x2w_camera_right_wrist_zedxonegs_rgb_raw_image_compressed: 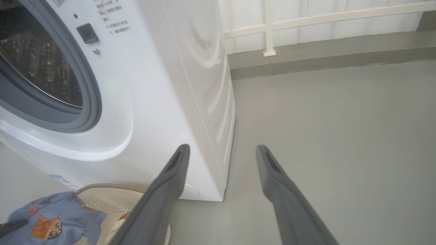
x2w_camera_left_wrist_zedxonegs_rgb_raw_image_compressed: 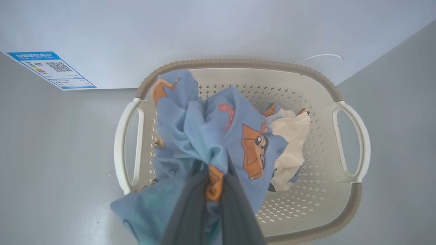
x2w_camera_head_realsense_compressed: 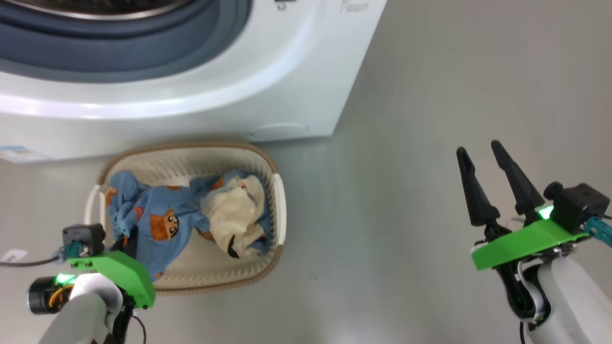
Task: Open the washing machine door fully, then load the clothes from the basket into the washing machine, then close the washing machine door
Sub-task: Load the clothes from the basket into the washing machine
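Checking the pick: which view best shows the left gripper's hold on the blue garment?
Left wrist view: left gripper shut on the bunched blue garment. Head view: green mount partly covers the pinch. Right wrist view: garment at frame corner.

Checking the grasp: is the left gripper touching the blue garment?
Touching. Left wrist view: the left gripper is shut on the blue garment, fabric between its jaws.
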